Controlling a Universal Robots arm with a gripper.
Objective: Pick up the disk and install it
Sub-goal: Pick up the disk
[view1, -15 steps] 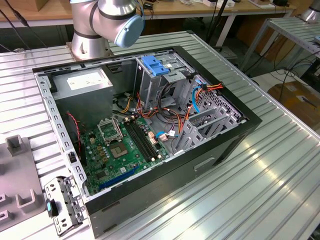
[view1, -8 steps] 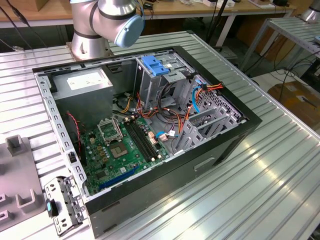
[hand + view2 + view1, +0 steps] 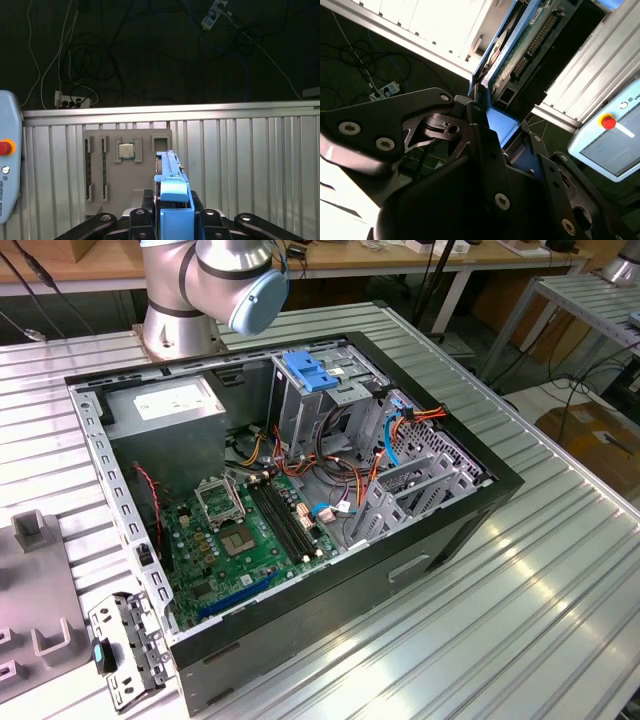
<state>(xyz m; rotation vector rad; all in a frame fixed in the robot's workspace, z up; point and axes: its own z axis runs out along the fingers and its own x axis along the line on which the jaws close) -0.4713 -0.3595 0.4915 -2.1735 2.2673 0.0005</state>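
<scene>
Case: open black computer case (image 3: 330, 612) lying on a ribbed metal worktop (image 3: 520, 640)
Inside: green motherboard (image 3: 245, 535), blue latch (image 3: 308, 372)
Arm: grey robot arm (image 3: 200, 285) behind the case

We see an arm (image 3: 215, 275) of smooth silver-grey metal, its round joint closed by a pale blue cap (image 3: 262, 300) and its base (image 3: 168, 332) a broad silver cylinder with a flared foot. In both wrist views our gripper (image 3: 506, 132) is matt black, built of flat angular links (image 3: 380, 125) with rounded ends, pinned by bright silver screws (image 3: 105, 218) with socket heads.
</scene>
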